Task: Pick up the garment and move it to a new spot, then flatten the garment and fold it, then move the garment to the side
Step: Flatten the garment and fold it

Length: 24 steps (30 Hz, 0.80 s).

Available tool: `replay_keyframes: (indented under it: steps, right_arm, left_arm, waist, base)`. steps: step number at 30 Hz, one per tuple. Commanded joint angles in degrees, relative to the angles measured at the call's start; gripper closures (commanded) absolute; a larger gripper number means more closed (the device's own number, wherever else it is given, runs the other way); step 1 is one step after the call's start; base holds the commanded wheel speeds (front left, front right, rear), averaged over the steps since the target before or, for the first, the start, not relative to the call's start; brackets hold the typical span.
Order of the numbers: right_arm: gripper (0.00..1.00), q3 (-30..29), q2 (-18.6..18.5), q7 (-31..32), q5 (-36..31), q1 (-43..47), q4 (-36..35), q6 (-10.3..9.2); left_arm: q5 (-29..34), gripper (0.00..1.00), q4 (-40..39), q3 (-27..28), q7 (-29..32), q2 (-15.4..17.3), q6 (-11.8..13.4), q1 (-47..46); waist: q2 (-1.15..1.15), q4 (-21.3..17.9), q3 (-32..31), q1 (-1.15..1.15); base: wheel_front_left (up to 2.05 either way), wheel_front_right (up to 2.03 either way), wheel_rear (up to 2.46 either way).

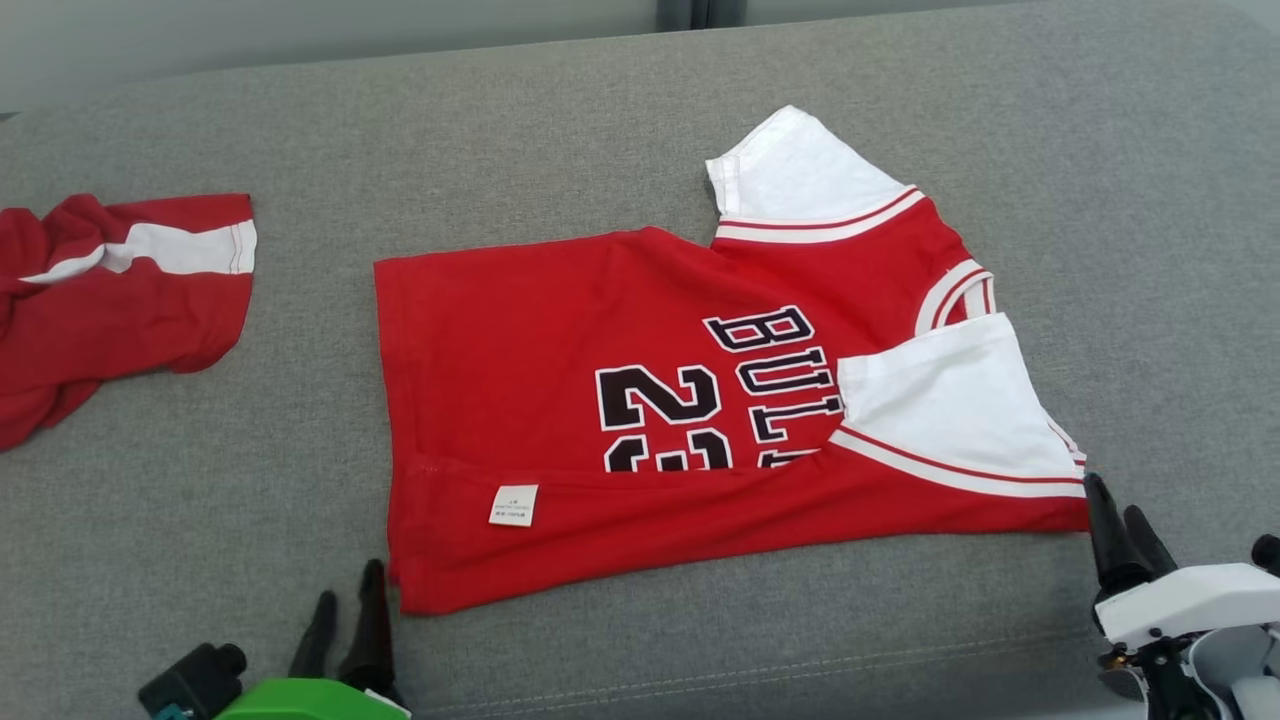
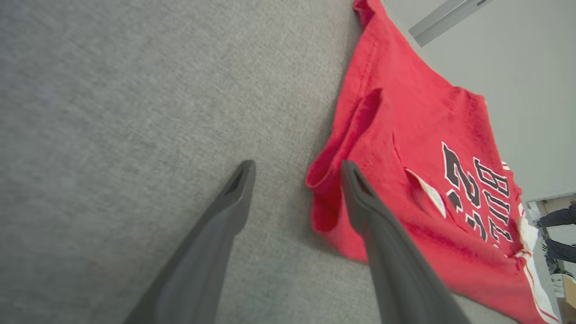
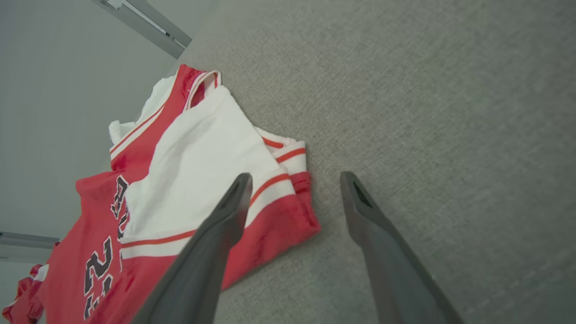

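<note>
The garment is a red jersey with white sleeves and black lettering, lying on the grey cushioned surface. Its near long edge is folded up over the front, showing a white label. My left gripper stands open beside the near left hem corner. In the left wrist view the garment has that corner bunched between the open left gripper. My right gripper is open at the near right corner. In the right wrist view the right gripper straddles the garment's red corner under the white sleeve. Neither holds cloth.
A second red and white garment lies crumpled at the far left of the surface. Bare grey fabric surrounds the jersey on the right and behind it. A seam runs along the surface near its front edge.
</note>
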Motion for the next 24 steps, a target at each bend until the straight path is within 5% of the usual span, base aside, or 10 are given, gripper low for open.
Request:
replay_keyframes:
  steps: [1,13,24]
  right_arm:
    - [0.0,-0.88,-0.95,-0.51,0.31,1.54,-1.49,-0.02]
    - [0.0,-2.06,-4.47,3.37,-2.79,1.56,-13.93,-0.01]
    - [0.0,1.94,-5.19,8.38,-4.69,-3.63,-20.43,-0.01]
  left_arm:
    - [1.49,0.0,-1.67,1.16,-0.33,2.22,1.13,1.33]
    - [11.27,0.0,-9.22,-2.24,8.2,12.26,5.3,-11.38]
    - [15.81,0.0,6.96,-6.41,16.1,11.24,5.26,-32.41]
  waist:
    - [0.0,-0.74,-0.31,0.0]
    - [0.0,-3.61,-0.04,0.0]
    - [0.0,-6.08,5.74,0.0]
  base:
    - [0.0,0.0,0.0]
    - [0.0,0.0,0.0]
    - [0.0,0.0,0.0]
